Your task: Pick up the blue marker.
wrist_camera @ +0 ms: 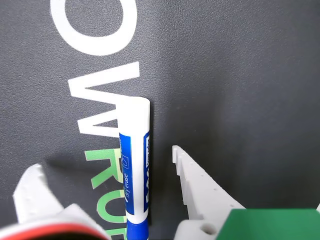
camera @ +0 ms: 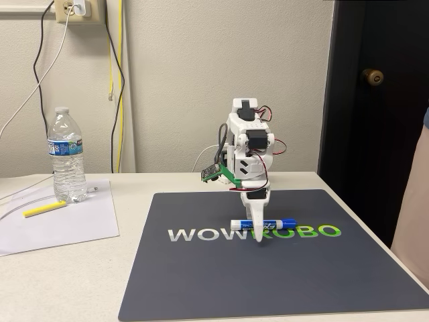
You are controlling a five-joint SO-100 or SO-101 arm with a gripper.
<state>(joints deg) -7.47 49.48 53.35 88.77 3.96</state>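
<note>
bottle: water bottle [camera: 67, 155] upright near the table's [camera: 67, 282] back-left edge, on the back corner of a white paper sheet [camera: 60, 225] — well clear of the work area.
yellow pen: yellow stick pen [camera: 45, 209] lying on the same sheet, just in front of the bottle. not the target.
mat: dark mat [camera: 221, 282] with "wowrobo" lettering takes the table's middle and right.
marker: blue marker [camera: 263, 225] flat on the mat, lying across the green part of the lettering, toward the mat's middle-right. wrist view has the blue marker [wrist_camera: 136, 170] running lengthwise up the frame, white end away from the camera.
arm: white arm [camera: 247, 144] stands at the mat's back edge, folded over and pointing straight down — a top-down pick.
gripper: gripper [camera: 258, 235] is down at marker level; in the wrist view the gripper [wrist_camera: 107, 157] is spread wide, one finger [wrist_camera: 35, 187] to the left and the other finger [wrist_camera: 192, 172] to the right, neither touching it.
why: straddling across the barrel so the close pinches its narrow width.
step: looks aligned, closing comes next; grasp not yet made.
</note>
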